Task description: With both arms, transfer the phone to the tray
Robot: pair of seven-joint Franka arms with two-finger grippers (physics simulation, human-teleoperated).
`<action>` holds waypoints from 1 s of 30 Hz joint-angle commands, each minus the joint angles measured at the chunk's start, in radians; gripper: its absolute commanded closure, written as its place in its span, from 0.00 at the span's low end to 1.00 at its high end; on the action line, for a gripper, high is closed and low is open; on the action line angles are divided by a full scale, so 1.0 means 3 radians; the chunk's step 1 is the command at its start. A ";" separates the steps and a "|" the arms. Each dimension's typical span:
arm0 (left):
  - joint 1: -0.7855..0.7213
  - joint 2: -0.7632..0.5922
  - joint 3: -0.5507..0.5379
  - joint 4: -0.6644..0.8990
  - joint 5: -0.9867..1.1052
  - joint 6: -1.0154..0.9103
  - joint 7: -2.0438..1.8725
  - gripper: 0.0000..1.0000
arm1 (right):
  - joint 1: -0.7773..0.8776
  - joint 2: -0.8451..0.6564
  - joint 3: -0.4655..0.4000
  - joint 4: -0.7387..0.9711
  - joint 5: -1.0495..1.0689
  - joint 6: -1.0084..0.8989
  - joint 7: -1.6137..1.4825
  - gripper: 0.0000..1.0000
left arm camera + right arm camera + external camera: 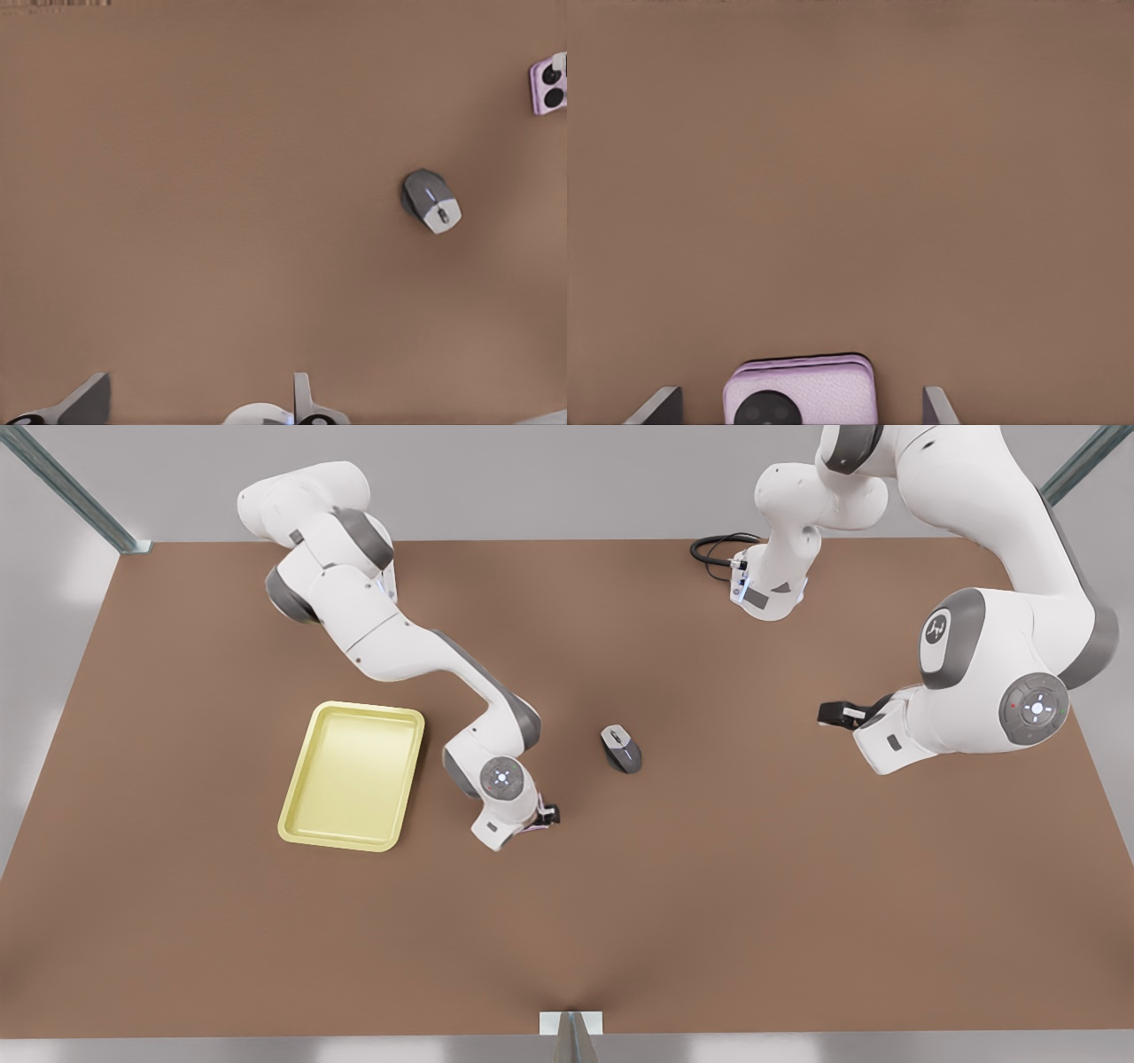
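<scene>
The pale lilac phone lies flat on the brown table, one black circle showing. My right gripper hangs open over it, a finger on each side with a gap to the phone. In the front view this gripper is just right of the pale yellow tray, and it hides most of the phone. My left gripper waits open above the table at the front view's right, nothing between its fingers. From there the phone shows far off, beyond the mouse.
A grey-and-black computer mouse lies between the two grippers, a little right of the phone. A black cable loops beside the arm base at the table's back edge.
</scene>
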 commanded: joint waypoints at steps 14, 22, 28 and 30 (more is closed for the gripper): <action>0.0020 -0.0096 0.0041 0.0022 0.0029 -0.0018 0.0152 0.00 | -0.0006 0.0073 0.0085 -0.0148 -0.0064 0.0068 -0.0070 0.00; 0.0004 -0.0071 0.0026 0.0022 0.0040 -0.0008 0.0019 0.00 | -0.0032 0.0104 0.0085 -0.0163 -0.0064 0.0088 -0.0121 0.04; 0.0004 -0.0060 0.0031 0.0022 0.0040 -0.0008 -0.0017 0.00 | -0.0057 0.0099 0.0091 -0.0148 -0.0069 0.0052 -0.0121 0.28; 0.0004 -0.0060 0.0031 0.0022 0.0040 -0.0008 -0.0043 0.00 | -0.0057 0.0094 0.0091 -0.0133 -0.0064 0.0047 -0.0131 0.28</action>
